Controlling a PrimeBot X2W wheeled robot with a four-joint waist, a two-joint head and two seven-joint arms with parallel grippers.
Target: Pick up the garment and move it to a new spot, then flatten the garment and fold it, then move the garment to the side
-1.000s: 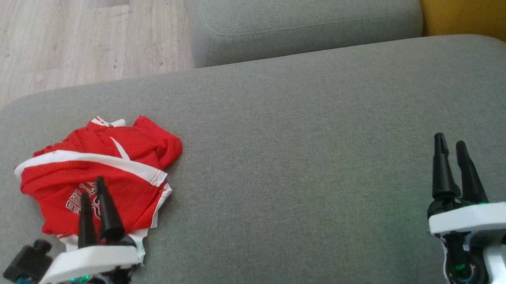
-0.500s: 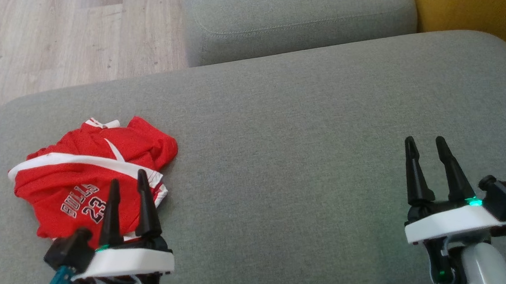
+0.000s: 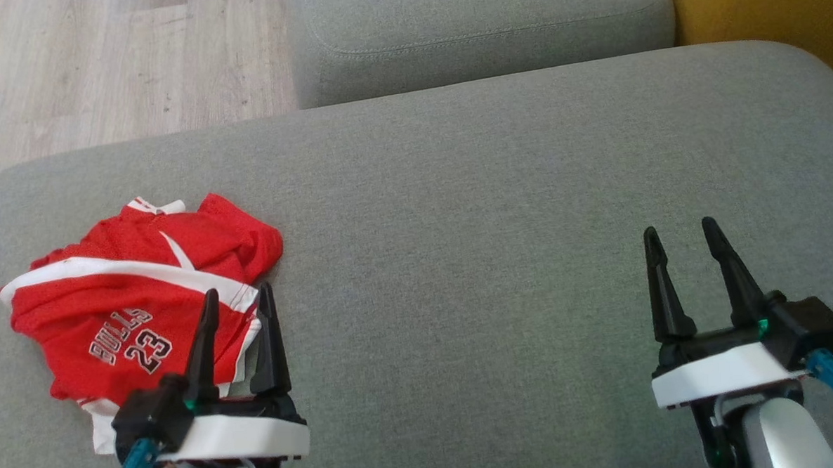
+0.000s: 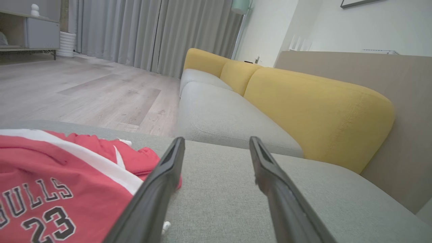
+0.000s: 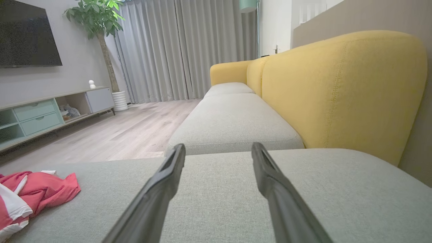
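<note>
Red garment [image 3: 131, 303] is lying crumpled at the near-left end of the grey seat cushion [image 3: 458, 211], w/ white trim bands and the "BULLS 23" print facing up; its far edge is bunching into folds and a white hem is poking out on the near side; left gripper [image 3: 237, 291] is sitting at the garment's near-right edge, fingers pointing toward the far side, jaws standing apart w/ nothing btwn them; in head view its left finger is overlapping the red cloth and its right finger is lining up w/ the white-trimmed edge; in left wrist view the left finger is crossing in front of the garment's right edge while the right finger is showing over bare cushion; whether either finger is touching the cloth, can't tell; right gripper [image 3: 678, 226] is sitting well apart from the garment, at the near-right of the same cushion, also spread wide and holding nothing, both fingers over bare grey fabric; in right wrist view the garment is showing away at the left; a second grey cushion [image 3: 478, 27] is butting against the far side of the first; a yellow backrest [image 3: 758, 8] is running along the right; pale wood floor [image 3: 100, 72] is lying to the far left; beyond it, grey curtains [image 5: 175, 47], a potted plant [image 5: 98, 20], a dark TV [image 5: 27, 33] and a low cabinet [image 5: 44, 111] are standing by the walls
</note>
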